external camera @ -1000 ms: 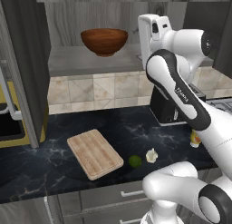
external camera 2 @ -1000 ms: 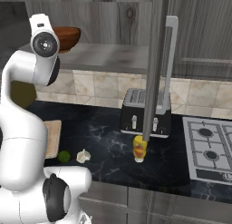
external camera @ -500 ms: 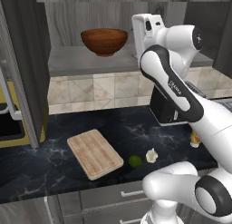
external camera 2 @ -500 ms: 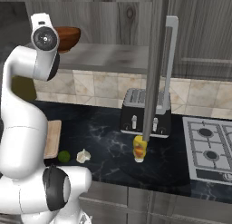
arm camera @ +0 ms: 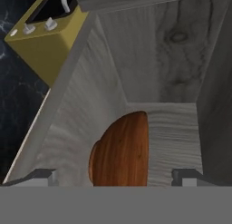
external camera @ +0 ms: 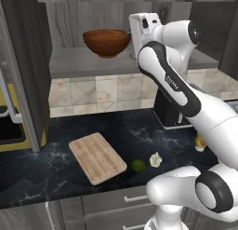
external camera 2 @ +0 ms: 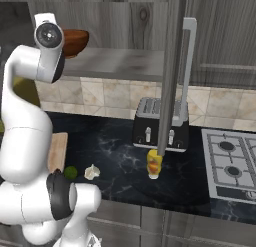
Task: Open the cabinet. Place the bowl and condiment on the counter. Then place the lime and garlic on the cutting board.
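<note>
Bowl (arm camera: 121,150) on the cabinet (arm camera: 181,60) shelf, right between the gripper (arm camera: 116,175) tips. Jaws wide open, holding nothing, not touching the bowl.

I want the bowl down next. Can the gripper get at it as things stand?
Probably yes: the cabinet stands open, the bowl sits bare on its shelf, and the gripper faces it, fingers spread to either side.

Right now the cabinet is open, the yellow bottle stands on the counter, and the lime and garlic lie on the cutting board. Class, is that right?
Not quite. The lime and garlic lie on the counter beside the cutting board, as the left base view shows. The cabinet is open, and the yellow bottle stands on the counter.
</note>
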{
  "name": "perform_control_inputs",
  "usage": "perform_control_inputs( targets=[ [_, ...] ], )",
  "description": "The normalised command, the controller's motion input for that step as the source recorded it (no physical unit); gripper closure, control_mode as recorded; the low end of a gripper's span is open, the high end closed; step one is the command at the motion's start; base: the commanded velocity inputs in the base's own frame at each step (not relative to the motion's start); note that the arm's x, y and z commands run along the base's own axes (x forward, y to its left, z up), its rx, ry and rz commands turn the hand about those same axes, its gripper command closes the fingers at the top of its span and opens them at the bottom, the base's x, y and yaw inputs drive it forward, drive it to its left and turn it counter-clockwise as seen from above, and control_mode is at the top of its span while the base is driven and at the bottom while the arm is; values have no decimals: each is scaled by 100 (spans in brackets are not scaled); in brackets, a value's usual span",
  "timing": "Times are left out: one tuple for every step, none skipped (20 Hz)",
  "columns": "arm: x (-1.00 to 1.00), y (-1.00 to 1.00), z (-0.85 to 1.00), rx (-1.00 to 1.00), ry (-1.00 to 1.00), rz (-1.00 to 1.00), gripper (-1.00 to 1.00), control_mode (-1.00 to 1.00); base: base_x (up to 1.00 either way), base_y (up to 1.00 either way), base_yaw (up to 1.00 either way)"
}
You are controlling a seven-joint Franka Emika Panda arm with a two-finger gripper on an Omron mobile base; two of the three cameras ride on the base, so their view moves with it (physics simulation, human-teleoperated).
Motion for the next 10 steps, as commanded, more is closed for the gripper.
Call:
perform_control_inputs(
  targets=[
    [18,13,0,-2,5,0,-100,-100,0,0,0],
    [18,11,0,-2,5,0,-100,-100,0,0,0],
    [18,9,0,-1,5,0,-100,-100,0,0,0],
    [18,5,0,0,5,0,-100,-100,0,0,0],
    [17,4,0,0,4,0,-100,-100,0,0,0],
    [18,3,0,0,3,0,-100,-100,0,0,0],
    [16,1,0,0,3,0,-100,-100,0,0,0],
    [17,1,0,0,3,0,-100,-100,0,0,0],
    [17,0,0,0,3,0,-100,-100,0,0,0],
    [18,0,0,0,2,0,-100,-100,0,0,0]
  ],
)
